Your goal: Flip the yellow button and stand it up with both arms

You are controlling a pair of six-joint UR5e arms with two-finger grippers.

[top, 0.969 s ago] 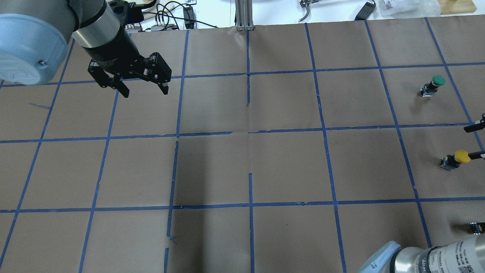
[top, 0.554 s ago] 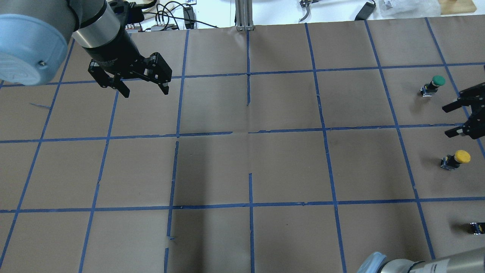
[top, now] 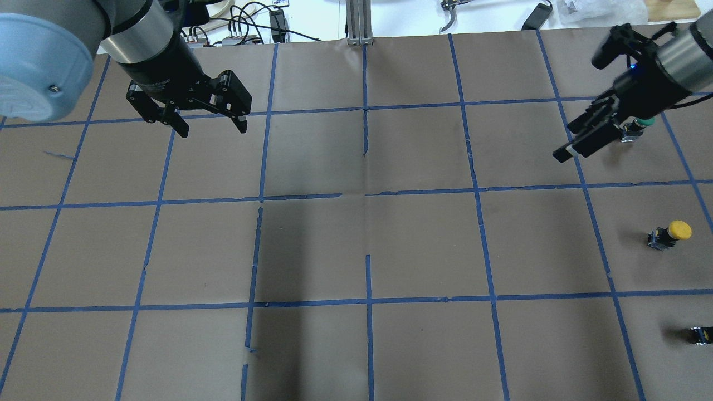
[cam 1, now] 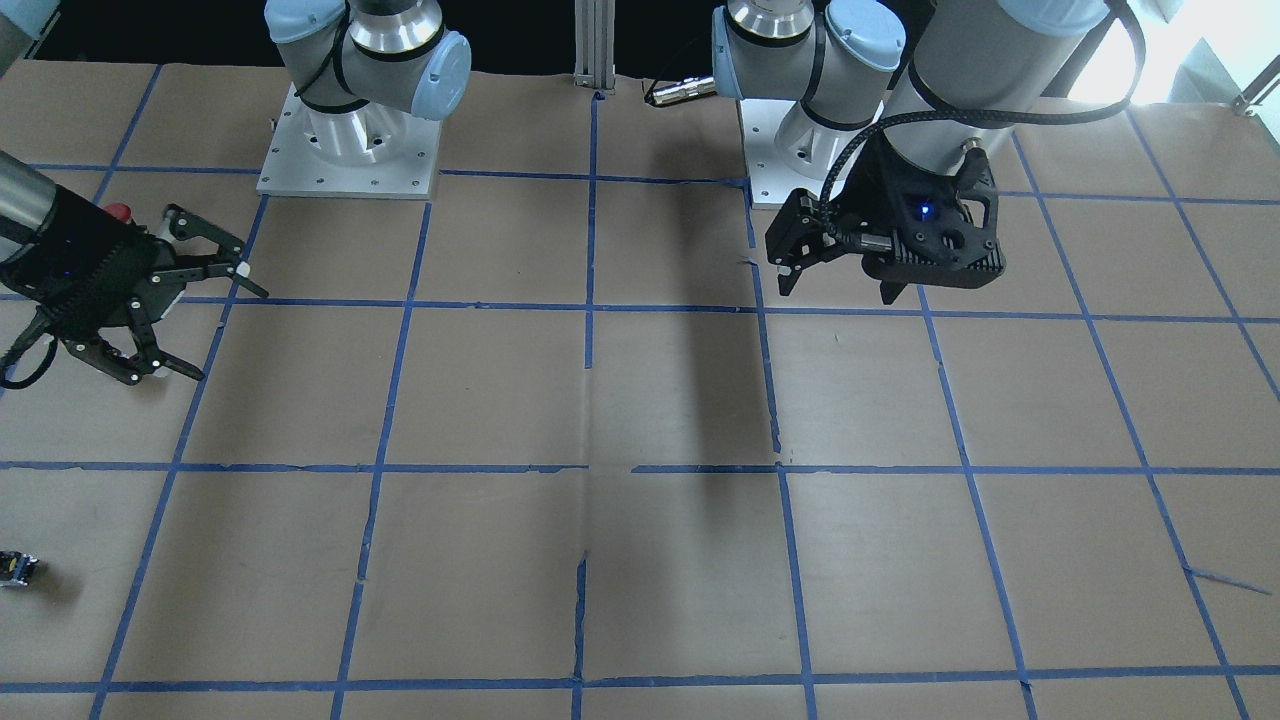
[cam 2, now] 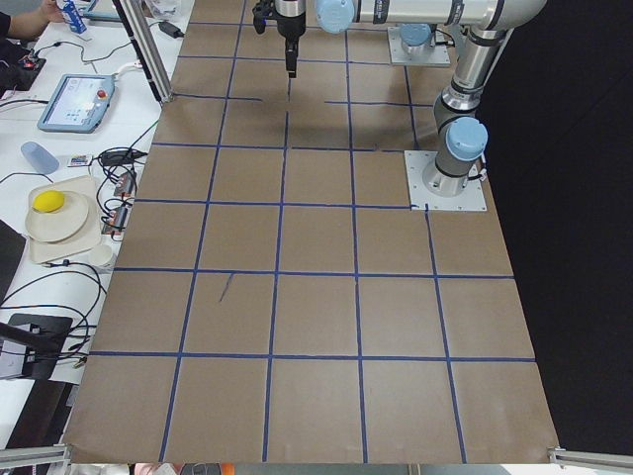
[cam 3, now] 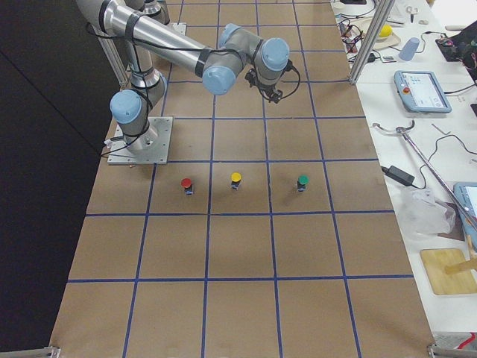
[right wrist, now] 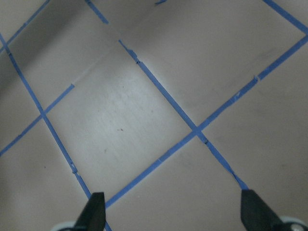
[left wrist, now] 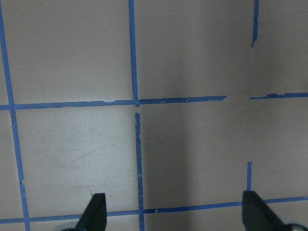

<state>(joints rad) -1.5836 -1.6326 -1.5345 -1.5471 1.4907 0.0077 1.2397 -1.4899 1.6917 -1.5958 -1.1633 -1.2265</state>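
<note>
The yellow button (top: 671, 234) sits on the brown paper at the table's right side, untouched. In the exterior right view the yellow button (cam 3: 235, 180) seems to stand cap up, between a red and a green one. It does not show in the front-facing view. My right gripper (top: 563, 142) is open and empty, raised, far beyond the yellow button and partly over the green button; its fingers spread wide in the front-facing view (cam 1: 220, 332). My left gripper (top: 214, 131) is open and empty, hanging over the far left of the table, far from the button.
A green button (top: 644, 122) stands beyond the yellow one and a red button (cam 3: 186, 183) nearer the robot. A small dark piece (top: 702, 334) is cut off by the right frame edge. Blue tape lines grid the paper. Cables and tools lie beyond the far edge.
My right gripper has drawn away from the yellow button's cap and risen toward the far side, over the green button. The yellow button has not moved. The left gripper barely shifted.
</note>
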